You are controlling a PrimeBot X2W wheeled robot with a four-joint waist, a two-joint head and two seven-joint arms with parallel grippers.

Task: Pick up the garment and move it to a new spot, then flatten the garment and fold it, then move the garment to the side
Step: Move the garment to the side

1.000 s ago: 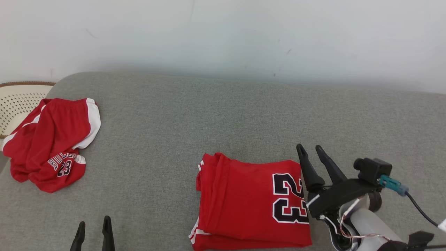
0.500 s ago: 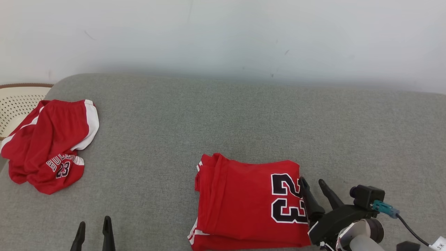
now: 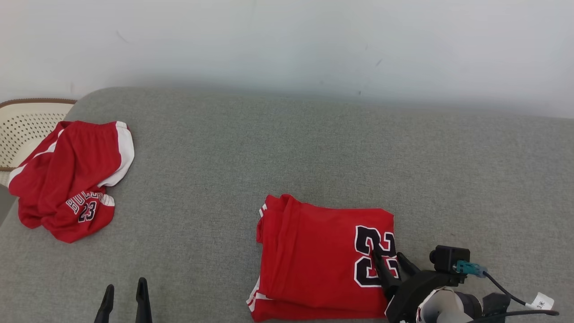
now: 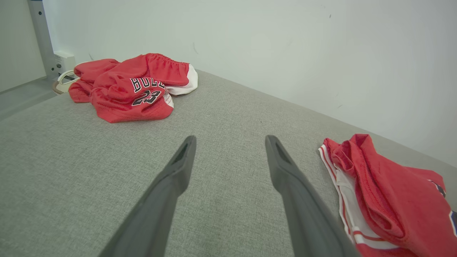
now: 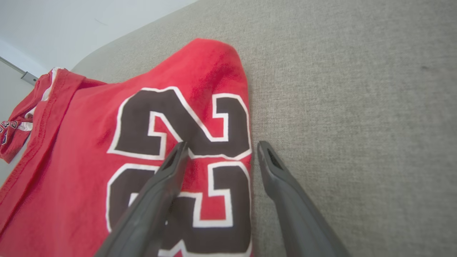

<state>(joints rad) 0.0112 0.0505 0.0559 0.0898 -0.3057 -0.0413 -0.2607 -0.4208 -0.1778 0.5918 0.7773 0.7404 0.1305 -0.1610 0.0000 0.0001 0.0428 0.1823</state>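
The garment (image 3: 314, 255) is a red jersey with a black "23", lying folded on the grey cushion near the front, right of centre. My right gripper (image 3: 386, 255) is open at the jersey's right edge. In the right wrist view the gripper (image 5: 222, 144) straddles that edge, one finger over the garment (image 5: 89, 142) on its number and the other over bare cushion. My left gripper (image 3: 126, 285) is open at the lower left with nothing between its fingers. In the left wrist view that gripper (image 4: 230, 139) is above bare cushion, with the garment (image 4: 385, 200) to its right.
Crumpled red shorts (image 3: 71, 179) with white trim lie at the cushion's left end, also in the left wrist view (image 4: 132, 89). A perforated cream basket (image 3: 27, 130) stands beyond that end. A pale wall runs behind the grey cushion (image 3: 314, 148).
My right gripper has come down, from above the jersey's far right corner to its right edge. The head camera shifted slightly. The left gripper stayed put.
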